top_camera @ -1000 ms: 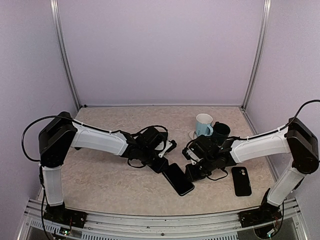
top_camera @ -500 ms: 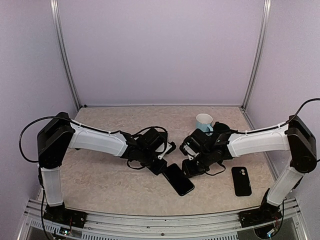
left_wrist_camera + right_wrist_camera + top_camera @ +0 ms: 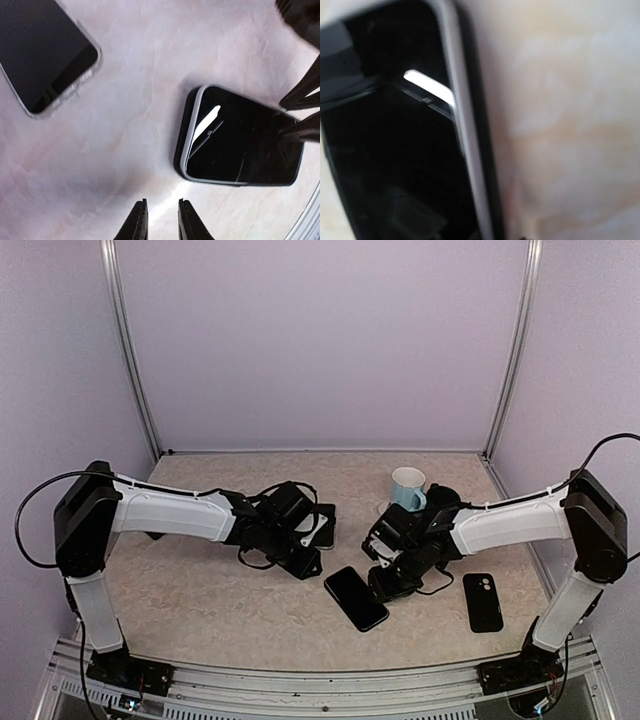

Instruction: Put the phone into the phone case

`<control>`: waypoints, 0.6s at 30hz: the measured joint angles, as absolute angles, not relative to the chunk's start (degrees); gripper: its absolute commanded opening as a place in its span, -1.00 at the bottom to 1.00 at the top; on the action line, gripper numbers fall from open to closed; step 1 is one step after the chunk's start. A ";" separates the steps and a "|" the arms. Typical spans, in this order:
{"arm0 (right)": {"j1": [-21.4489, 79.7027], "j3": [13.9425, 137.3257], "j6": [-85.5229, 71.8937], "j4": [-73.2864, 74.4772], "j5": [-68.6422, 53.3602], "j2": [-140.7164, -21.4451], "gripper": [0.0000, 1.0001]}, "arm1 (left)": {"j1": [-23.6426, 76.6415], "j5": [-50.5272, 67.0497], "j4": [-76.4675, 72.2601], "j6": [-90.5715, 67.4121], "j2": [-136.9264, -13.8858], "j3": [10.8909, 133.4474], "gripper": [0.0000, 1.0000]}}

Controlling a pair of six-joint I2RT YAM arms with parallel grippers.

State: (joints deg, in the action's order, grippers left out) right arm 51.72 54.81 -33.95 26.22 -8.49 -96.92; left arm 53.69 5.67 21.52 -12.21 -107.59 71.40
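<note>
- One phone [image 3: 356, 598] lies flat with its dark face up, set diagonally by the middle of the near edge of the table [image 3: 200, 615]. It's not in anything yet.
- The phone case [image 3: 482, 602] lies flat too, well apart to the right toward the near right corner. Its camera cutout is at the end pointing away from the near edge.
- The right gripper [image 3: 384, 583] is down at the phone's right long side, toward its near end. In the left wrist view its black fingers [image 3: 300, 97] lie across that side.
- Honestly can't tell if it's pinching the phone or just touching it. The right wrist view is only a blurry close-up of the phone's pale rim.
- The left gripper [image 3: 162, 202] hovers just off the phone's side, jaws a narrow gap apart with nothing between them.
- The left wrist view also catches a second dark slab [image 3: 45, 55] with a pale rim, lying apart from the phone.
- A light blue mug [image 3: 407, 487] and a dark mug [image 3: 441, 503] stand side by side in the table's right half, behind the right gripper.
</note>
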 measured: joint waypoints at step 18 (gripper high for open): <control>57.98 53.56 -42.30 21.37 -11.64 -97.71 -0.48 | 55.57 8.73 18.98 -14.35 -109.32 65.17 -0.61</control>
State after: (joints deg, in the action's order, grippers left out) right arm 57.98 53.56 -42.30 21.37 -11.64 -97.71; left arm 55.57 8.73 18.98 -14.35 -109.32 65.17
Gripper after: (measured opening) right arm 0.181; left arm 0.195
